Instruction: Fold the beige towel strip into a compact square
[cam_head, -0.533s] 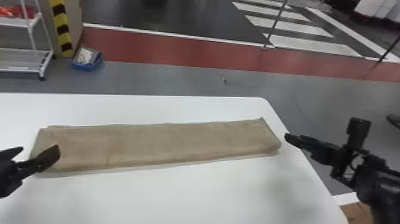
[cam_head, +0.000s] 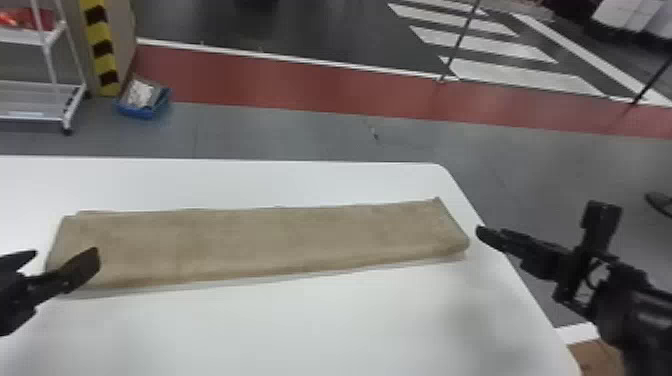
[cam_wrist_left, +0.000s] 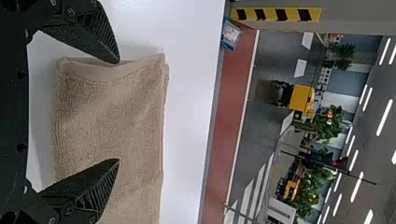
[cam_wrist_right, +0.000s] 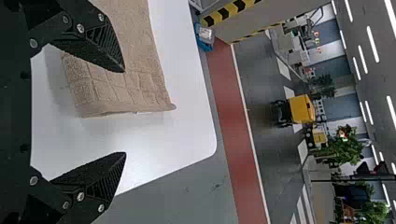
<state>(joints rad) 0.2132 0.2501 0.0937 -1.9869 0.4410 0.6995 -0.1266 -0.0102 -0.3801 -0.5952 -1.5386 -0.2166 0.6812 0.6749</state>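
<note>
The beige towel strip (cam_head: 260, 240) lies flat and long across the white table, its right end near the table's slanting right edge. My left gripper (cam_head: 62, 257) stands open at the strip's left end. In the left wrist view the towel's end (cam_wrist_left: 112, 112) lies beyond and between the spread fingers of my left gripper (cam_wrist_left: 116, 111). Just off the strip's right end is my right gripper (cam_head: 485, 235). The right wrist view has my right gripper (cam_wrist_right: 125, 112) open, with the towel's end (cam_wrist_right: 121, 88) partly behind one finger. Neither gripper holds cloth.
The white table (cam_head: 300, 325) has a rounded far right corner. On the floor beyond stand a blue bin (cam_head: 142, 102) and a white wheeled rack (cam_head: 45, 100) at the far left. A striped yellow and black post (cam_head: 101, 47) rises beside them.
</note>
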